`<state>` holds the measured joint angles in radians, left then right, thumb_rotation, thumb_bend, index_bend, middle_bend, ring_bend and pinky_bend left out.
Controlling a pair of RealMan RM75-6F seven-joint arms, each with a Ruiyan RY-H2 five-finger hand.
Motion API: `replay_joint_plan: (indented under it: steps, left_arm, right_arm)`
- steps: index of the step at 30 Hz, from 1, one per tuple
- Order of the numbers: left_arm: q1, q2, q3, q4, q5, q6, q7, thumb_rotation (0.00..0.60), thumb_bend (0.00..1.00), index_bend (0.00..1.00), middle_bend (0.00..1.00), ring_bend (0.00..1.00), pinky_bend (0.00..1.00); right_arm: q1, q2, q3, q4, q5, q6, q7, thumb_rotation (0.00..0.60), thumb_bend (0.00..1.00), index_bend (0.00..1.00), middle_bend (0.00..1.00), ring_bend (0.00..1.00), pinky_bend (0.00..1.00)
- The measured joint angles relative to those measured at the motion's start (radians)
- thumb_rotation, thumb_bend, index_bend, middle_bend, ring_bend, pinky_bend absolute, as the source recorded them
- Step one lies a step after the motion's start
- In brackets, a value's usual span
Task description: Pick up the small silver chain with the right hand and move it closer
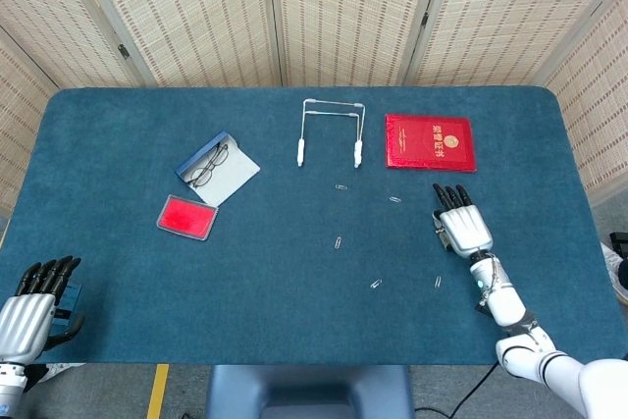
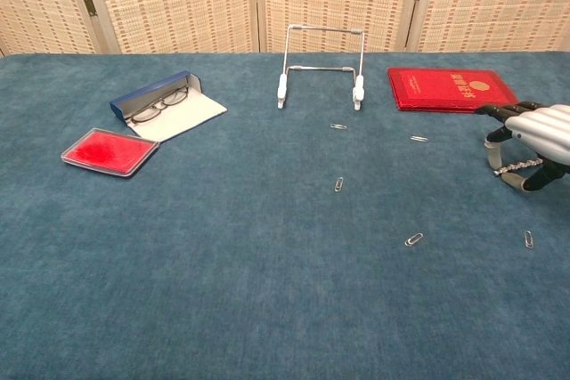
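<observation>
The small silver chain (image 2: pixel 519 166) lies on the blue table cloth at the far right of the chest view, just in front of the red booklet. My right hand (image 2: pixel 537 138) is palm down over it, the thumb at the chain's left end and a pale fingertip there too, pinching it. The head view shows the back of that hand (image 1: pixel 461 225) and hides the chain beneath it. My left hand (image 1: pixel 34 309) hangs off the table's near left edge, holding nothing, fingers apart.
The red booklet (image 2: pixel 450 88) lies just beyond the right hand. A wire stand (image 2: pixel 322 67) is at the back centre. An open glasses case (image 2: pixel 166 104) and a red pad (image 2: pixel 109 150) sit left. Several paper clips (image 2: pixel 414 239) are scattered mid-table, one (image 2: pixel 528 238) near the hand.
</observation>
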<state>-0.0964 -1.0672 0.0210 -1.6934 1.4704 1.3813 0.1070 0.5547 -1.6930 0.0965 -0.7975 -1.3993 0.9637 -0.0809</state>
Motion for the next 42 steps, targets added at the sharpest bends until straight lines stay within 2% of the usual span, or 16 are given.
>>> replay_joint_plan:
  steps: [5, 14, 26, 42]
  left_arm:
    - [0.001, 0.0, 0.001, 0.0, 0.004, 0.003, -0.001, 0.6, 0.4, 0.0, 0.09, 0.09, 0.01]
    - [0.003, -0.005, 0.002, -0.003, 0.006, 0.007, 0.013, 0.6, 0.4, 0.0, 0.09, 0.09, 0.01]
    - [0.004, -0.007, 0.0, -0.004, 0.0, 0.006, 0.021, 0.6, 0.4, 0.0, 0.09, 0.09, 0.01]
    - [0.004, -0.001, 0.0, -0.003, 0.006, 0.008, -0.001, 0.6, 0.4, 0.0, 0.09, 0.09, 0.01]
  right_arm:
    - [0.001, -0.005, 0.002, 0.002, -0.002, 0.015, -0.002, 0.6, 0.53, 0.82, 0.09, 0.03, 0.0]
    - [-0.008, 0.003, 0.004, -0.015, -0.009, 0.055, 0.007, 0.6, 0.55, 0.91, 0.14, 0.05, 0.0]
    - [-0.013, 0.011, 0.019, -0.035, -0.014, 0.109, 0.021, 0.6, 0.55, 0.92, 0.15, 0.06, 0.0]
    - [0.033, 0.051, 0.08, -0.168, 0.012, 0.122, -0.043, 0.6, 0.55, 0.92, 0.16, 0.07, 0.0]
